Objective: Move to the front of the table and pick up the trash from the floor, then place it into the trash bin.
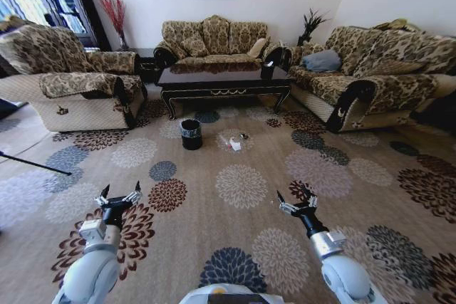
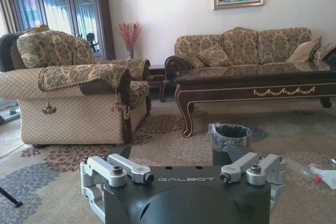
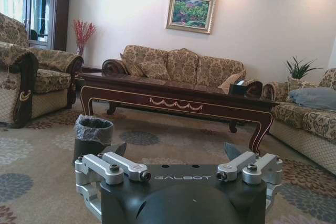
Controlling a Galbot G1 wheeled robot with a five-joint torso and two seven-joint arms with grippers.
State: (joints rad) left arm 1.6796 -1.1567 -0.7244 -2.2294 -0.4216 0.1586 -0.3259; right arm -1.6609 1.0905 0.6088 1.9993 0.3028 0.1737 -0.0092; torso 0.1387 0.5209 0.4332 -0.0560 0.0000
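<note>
- Head view, lower part of the frame: the left hand (image 1: pixel 120 196) and the right hand (image 1: pixel 297 206) are held out forward at matching height above the carpet (image 1: pixel 242 233), well apart from each other. Both have their fingers spread wide and hold nothing. This reads as a carrying posture for driving, not a reaching one.
- Trash: a small cluster lies on the carpet at the centre of the head view, in front of the coffee table (image 1: pixel 224 80). It includes crumpled white paper (image 1: pixel 234 145) and a small dark scrap (image 1: pixel 244 136). In the left wrist view, a clear bottle with a red cap (image 2: pixel 314 174) sits at the right edge of the frame.
- Trash bin (image 1: pixel 190 134): black, clear liner folded over its rim, standing upright just to the left of the trash in the head view. That nearness should keep the carry short.
- Distance: both hands are well short of the trash, with open carpet between. In my judgement the approach is unfinished and no pick-up has begun.
- Risk: the bin stands near the approach line and could be nudged.
</note>
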